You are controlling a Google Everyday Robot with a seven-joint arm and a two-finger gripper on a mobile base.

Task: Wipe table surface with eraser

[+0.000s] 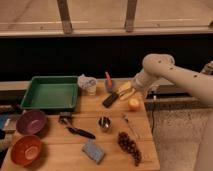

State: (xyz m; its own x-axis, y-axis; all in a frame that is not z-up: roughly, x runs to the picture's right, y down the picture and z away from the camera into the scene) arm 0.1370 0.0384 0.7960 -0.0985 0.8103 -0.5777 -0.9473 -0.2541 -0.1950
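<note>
Eraser (111,99) lies on the bench (115,145) near the back edge, with the gripper (125,91) at its upper end; whether it grips, we cannot tell. We should keep it flat and sweep bare planks.

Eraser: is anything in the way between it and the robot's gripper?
Nothing visible is in the way. The gripper is already right at the far right end of the eraser, well above the table surface. A round orange thing sits close by, to the side and not between them.
</note>
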